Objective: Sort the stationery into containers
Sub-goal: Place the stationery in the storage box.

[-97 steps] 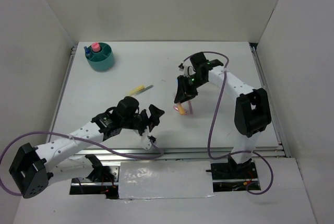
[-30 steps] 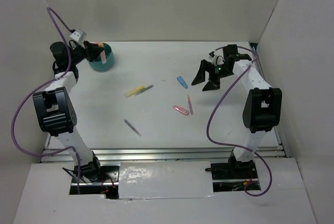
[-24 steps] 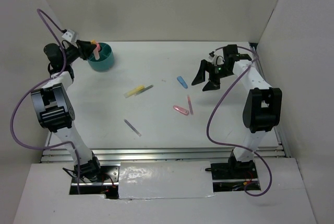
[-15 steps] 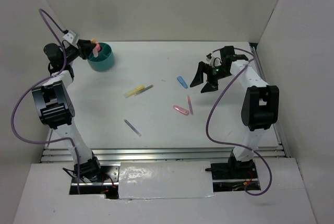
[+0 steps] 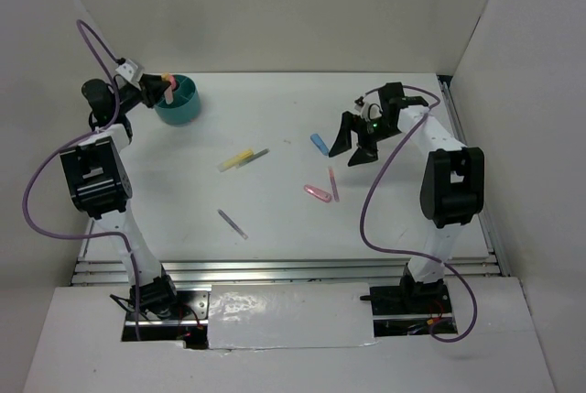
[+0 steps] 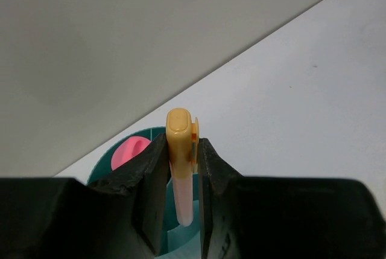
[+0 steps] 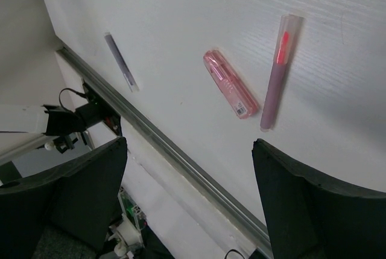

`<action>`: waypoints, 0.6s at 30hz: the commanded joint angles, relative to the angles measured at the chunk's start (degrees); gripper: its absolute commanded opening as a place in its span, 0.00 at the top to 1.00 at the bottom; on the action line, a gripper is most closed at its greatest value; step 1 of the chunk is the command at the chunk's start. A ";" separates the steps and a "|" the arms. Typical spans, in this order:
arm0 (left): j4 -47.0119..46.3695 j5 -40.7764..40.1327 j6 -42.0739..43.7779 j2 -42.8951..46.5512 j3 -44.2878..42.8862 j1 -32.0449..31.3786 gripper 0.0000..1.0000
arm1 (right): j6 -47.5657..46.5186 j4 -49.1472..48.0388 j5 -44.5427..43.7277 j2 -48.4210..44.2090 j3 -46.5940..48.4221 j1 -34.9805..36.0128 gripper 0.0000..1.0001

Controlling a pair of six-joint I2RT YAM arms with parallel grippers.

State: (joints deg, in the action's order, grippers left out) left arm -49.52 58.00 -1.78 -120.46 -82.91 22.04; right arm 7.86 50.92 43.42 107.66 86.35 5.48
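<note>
Left fingers (image 6: 151, 180) clamped on orange-capped pink marker (image 6: 180, 135) above teal tub (image 5: 190, 105); right fingers (image 7: 301, 192) spread wide over desk (image 5: 275, 219), near pink pen (image 7: 276, 72).

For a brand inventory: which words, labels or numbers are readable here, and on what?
No text is readable in any view.
The orange-capped pink marker in the left gripper shows no print.
The flat pink plastic clip has a pale patch at one end, too blurred to read.

Pink-and-orange marker (image 5: 168, 87) in left end effector (image 5: 154, 91) at teal tub (image 5: 186, 111) rim, far-left corner.
</note>
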 commanded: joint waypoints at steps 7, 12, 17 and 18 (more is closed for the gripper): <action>-3.04 0.28 5.12 -1.79 -4.45 0.37 0.73 | -1.35 1.20 -1.49 0.89 2.78 2.52 0.10; -2.43 0.27 5.65 -1.36 -4.36 0.46 0.68 | -1.53 1.55 -1.85 0.63 2.95 2.87 0.10; -1.81 1.06 5.56 0.32 -3.92 0.46 0.49 | -1.53 1.47 -2.37 -0.60 2.42 2.87 0.09; -1.55 1.33 5.47 1.01 -3.83 0.37 0.40 | -1.53 1.38 -2.55 -0.87 2.34 2.87 0.09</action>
State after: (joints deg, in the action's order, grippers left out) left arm -48.05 57.71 1.76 -121.47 -85.62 22.06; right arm 7.53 51.62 41.32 108.25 86.78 7.90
